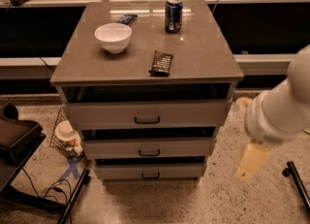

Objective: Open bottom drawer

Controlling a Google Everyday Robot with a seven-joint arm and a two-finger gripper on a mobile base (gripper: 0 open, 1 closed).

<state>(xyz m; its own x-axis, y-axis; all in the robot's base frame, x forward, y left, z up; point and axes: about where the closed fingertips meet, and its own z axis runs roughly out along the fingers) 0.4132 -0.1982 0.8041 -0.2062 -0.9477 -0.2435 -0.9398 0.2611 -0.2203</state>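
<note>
pincer (252, 161) right of bottom drawer (150, 171), grip unclear | cabinet top (203, 48): bowl (113, 36), can (173, 14) | speckled floor (218, 203)

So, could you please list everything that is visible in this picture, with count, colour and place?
cabinet: one, grey-beige, centre
top drawer: one, grey-beige with black handle, highest
middle drawer: one, same colours, below it
bottom drawer: one, same colours, lowest
bowl: one, white, cabinet top, left
can: one, dark blue, cabinet top, back
flat packet: one, black, cabinet top, front centre
small flat item: one, dark, behind the bowl
basket: one, wire, floor left of the cabinet
tape cross: one, blue, floor by the basket
cables: several, black, floor front left
arm: one, white, right of the cabinet
gripper: one, pale yellow, low right, apart from the drawers
</note>
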